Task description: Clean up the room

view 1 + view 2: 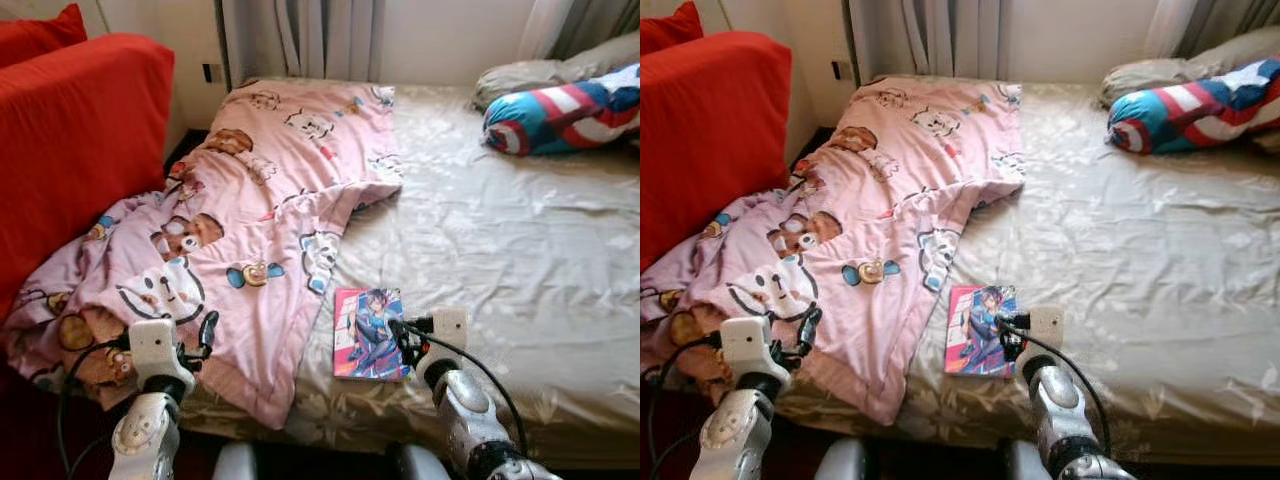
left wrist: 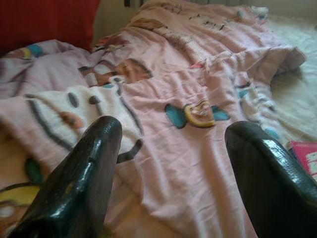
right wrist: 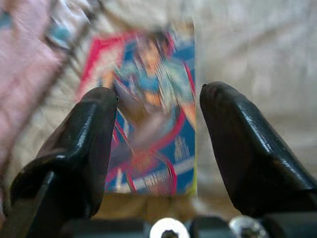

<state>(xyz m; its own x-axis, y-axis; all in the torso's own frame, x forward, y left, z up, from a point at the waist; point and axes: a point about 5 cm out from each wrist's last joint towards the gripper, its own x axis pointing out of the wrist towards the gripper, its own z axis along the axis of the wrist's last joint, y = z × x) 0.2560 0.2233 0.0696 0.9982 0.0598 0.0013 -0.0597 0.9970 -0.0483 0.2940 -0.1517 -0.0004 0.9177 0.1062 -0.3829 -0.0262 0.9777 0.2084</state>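
Right gripper (image 1: 404, 335) over comic book (image 1: 368, 334) at near bed edge; jaws parted, nothing held.

Risk judged: thin, flat book on soft sheet (image 1: 500, 250) — fingers apt to pinch fabric, crease cover, or nudge it off near edge. Left gripper (image 1: 205, 330) parked above pink blanket (image 1: 270, 200), jaws wide, empty. Counted, near to far: two grippers, one book, one blanket draped off bed, one red sofa (image 1: 70, 140), one striped bolster (image 1: 560, 110), one grey pillow (image 1: 540, 72).
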